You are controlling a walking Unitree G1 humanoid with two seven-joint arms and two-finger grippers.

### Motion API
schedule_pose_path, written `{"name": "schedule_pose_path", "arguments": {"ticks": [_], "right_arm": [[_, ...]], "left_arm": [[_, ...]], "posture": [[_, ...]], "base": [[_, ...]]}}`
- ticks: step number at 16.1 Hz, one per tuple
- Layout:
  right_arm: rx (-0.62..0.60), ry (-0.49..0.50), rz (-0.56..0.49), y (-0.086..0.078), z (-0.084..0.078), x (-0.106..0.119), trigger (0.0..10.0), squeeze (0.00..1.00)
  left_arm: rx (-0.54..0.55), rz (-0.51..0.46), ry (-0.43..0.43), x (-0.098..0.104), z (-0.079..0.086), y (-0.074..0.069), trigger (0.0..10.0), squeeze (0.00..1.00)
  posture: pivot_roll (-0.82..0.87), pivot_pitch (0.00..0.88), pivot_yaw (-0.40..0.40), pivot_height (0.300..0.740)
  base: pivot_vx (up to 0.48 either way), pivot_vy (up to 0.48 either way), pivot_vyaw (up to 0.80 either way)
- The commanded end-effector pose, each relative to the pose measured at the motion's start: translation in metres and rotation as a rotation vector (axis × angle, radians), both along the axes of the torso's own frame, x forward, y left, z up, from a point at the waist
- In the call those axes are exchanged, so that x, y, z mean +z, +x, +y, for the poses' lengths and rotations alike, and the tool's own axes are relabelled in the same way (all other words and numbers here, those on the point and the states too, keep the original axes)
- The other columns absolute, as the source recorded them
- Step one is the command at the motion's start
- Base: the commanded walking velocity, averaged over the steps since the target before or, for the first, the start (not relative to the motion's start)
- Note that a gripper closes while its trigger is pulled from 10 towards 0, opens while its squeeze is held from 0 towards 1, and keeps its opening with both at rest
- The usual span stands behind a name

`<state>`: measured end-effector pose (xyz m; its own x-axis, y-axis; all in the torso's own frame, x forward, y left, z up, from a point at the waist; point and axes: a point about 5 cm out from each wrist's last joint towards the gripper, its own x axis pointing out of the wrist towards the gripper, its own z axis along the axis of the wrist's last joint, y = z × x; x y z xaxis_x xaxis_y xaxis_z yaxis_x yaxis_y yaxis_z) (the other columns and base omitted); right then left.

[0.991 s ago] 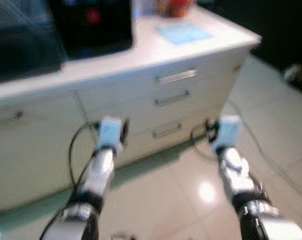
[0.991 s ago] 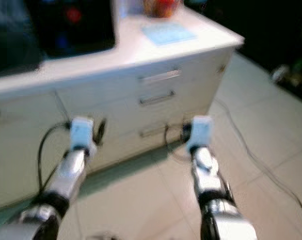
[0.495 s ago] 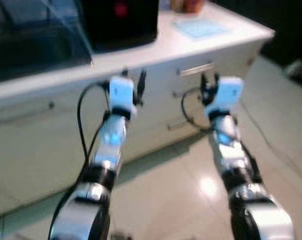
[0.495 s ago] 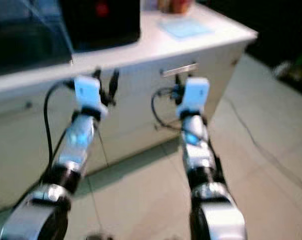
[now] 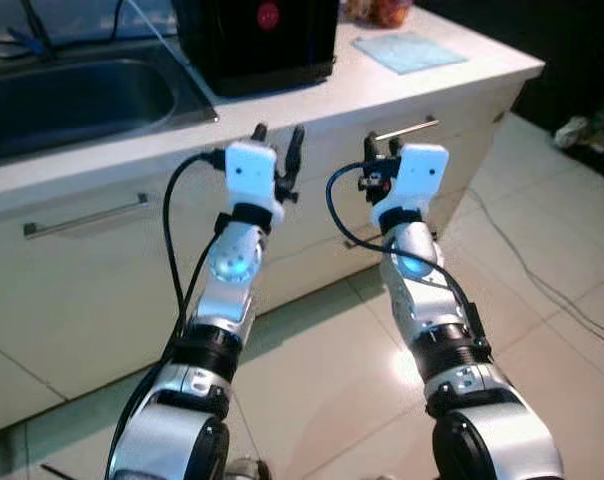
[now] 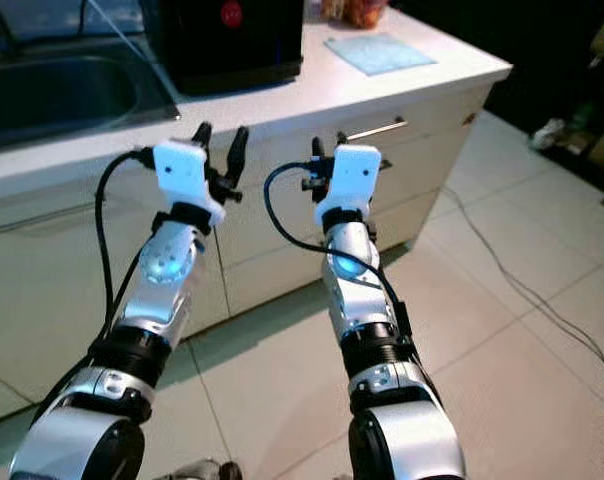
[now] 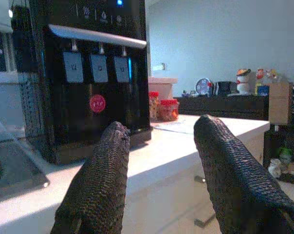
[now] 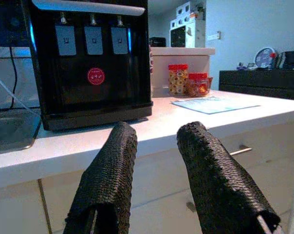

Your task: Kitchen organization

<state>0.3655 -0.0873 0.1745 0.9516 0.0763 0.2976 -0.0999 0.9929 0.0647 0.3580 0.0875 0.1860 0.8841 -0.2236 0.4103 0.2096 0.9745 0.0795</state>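
Left eye view has both arms raised in front of a white bench (image 5: 312, 100) with drawers underneath. The left gripper (image 5: 279, 133) is up around the bench edge, fingers (image 7: 101, 185) spread apart and holding nothing. The right gripper (image 5: 379, 148) sits just beside it at about the same height, fingers (image 8: 110, 170) also parted and empty.

On the bench there's a black water dispenser (image 5: 257, 40) with a red round sticker on the front and three taps along the top, as the wrist views show. Next to it, on the robot's left, is a steel sink (image 5: 72, 100) sunk into the bench. Toward the far right end lies a pale blue mat (image 5: 410, 50), and behind that a couple of jars with red lids (image 8: 188, 80).

Drawer handles (image 5: 407, 128) are visible right behind the right gripper, and a long bar handle (image 5: 82, 215) sits on the cabinet front under the sink. A cable (image 5: 542, 280) trails across the tiled floor (image 5: 542, 340) on the right.
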Motion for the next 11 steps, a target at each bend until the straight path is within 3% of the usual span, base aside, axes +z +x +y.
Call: {"name": "schedule_pose_path", "arguments": {"ticks": [1,11], "right_arm": [[-0.007,-0.004,0.011,0.0007,-0.0005,-0.0003,10.0,0.00],[0.007,0.007,0.033,-0.0021,0.0022,-0.0039,10.0,0.00]], "left_arm": [[-0.009,0.009,0.000,0.0005,-0.0021,-0.0002,10.0,0.00],[0.031,0.055,0.009,-0.0027,0.0054,0.0022,10.0,0.00]], "posture": [[0.01,0.014,-0.001,0.740],[0.00,0.020,0.009,0.740]], "base": [[0.000,0.000,0.56],[0.000,0.000,0.72]]}}
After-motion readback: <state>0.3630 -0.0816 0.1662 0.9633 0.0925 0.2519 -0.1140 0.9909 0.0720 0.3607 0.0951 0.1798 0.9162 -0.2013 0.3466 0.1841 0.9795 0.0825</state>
